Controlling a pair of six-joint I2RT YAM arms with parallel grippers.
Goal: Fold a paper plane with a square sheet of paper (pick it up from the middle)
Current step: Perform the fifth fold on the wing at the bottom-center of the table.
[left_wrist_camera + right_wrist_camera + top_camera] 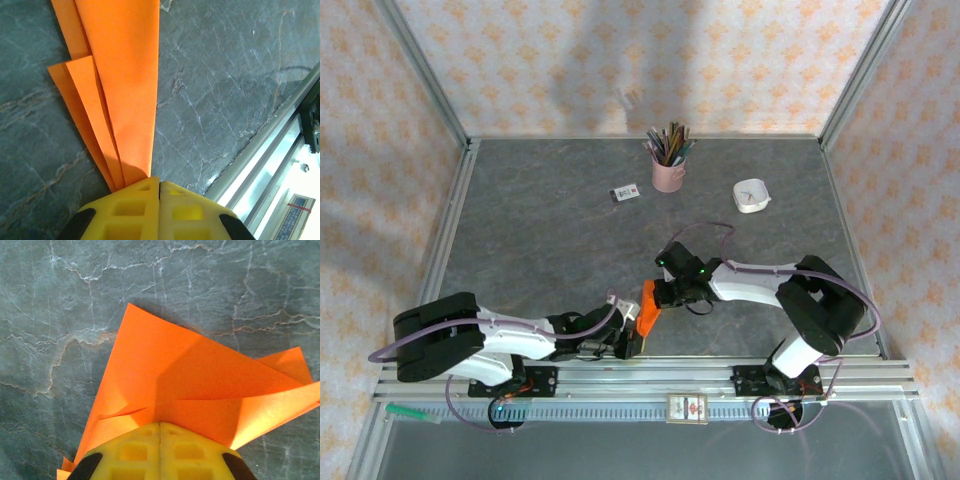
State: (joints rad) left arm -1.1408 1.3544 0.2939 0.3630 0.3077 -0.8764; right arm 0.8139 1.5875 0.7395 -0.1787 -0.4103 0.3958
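The orange paper (647,303), folded into a slim pointed wedge with layered creases like a paper plane, hangs between my two grippers near the table's front edge. My left gripper (632,338) is at its near end. In the left wrist view the yellow jaws (160,182) are shut, and the paper's (125,75) narrow end runs in at the fingertips. My right gripper (663,293) is on its far, wider end. In the right wrist view its jaws (160,424) are shut, with the paper's (190,375) flaps fanning out from them above the grey table.
A pink pencil cup (669,172) stands at the back, with a small white card (625,193) to its left and a small white dish (751,196) to its right. The aluminium front rail (640,385) lies just in front of the left gripper.
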